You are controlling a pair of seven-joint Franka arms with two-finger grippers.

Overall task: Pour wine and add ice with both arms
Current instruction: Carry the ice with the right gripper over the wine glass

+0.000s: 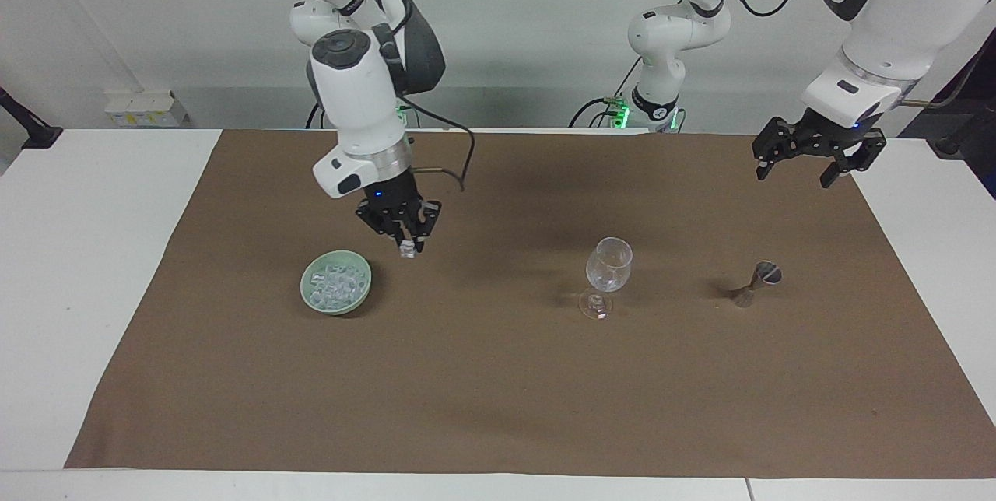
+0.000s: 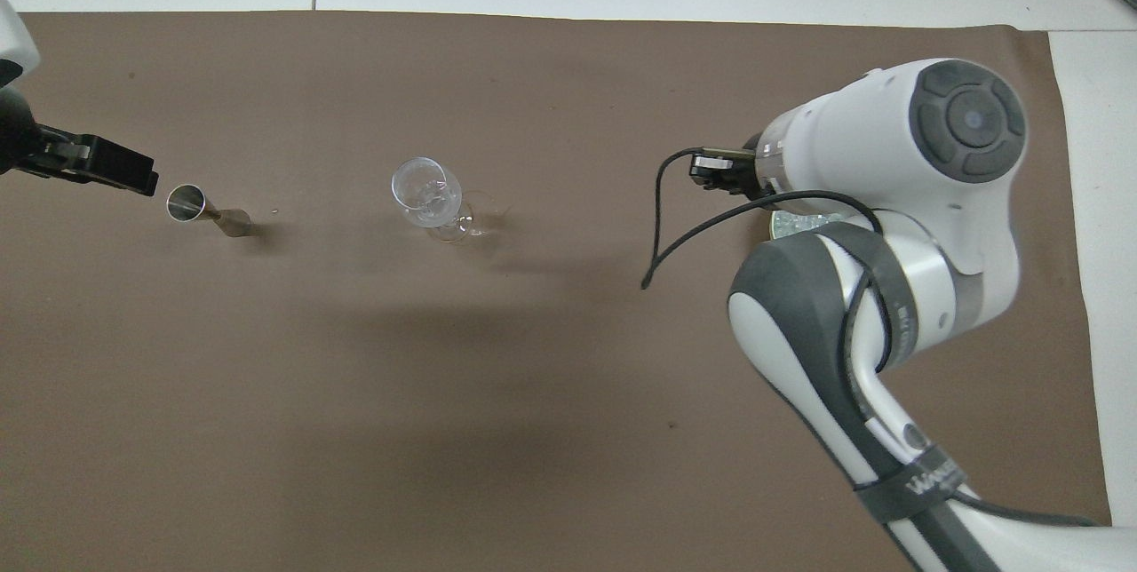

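My right gripper (image 1: 406,240) hangs in the air over the brown cloth (image 1: 498,376), just off the rim of the pale green bowl (image 1: 336,292) on the side toward the glass. Its fingers are clamped on one small clear ice cube (image 1: 408,250), which shows as a pale glint at the fingertips. From overhead my own white wrist covers most of the bowl (image 2: 786,221), and only a sliver of its rim shows.

The rest of the ice (image 1: 334,286) lies heaped in the bowl, which sits on the cloth toward my right arm's end of the table, about midway between the edge by my bases and the outer edge.

The stemmed glass (image 1: 606,272) stands upright near the middle of the cloth, well apart from the bowl. A small metal jigger (image 1: 756,282) stands on the cloth toward my left arm's end, apart from the glass.

My left gripper (image 1: 817,152) hovers high over the cloth near the jigger, fingers spread apart and holding nothing. In the overhead view it (image 2: 98,165) appears just beside the jigger's (image 2: 197,208) mouth, but the facing view shows it well above.
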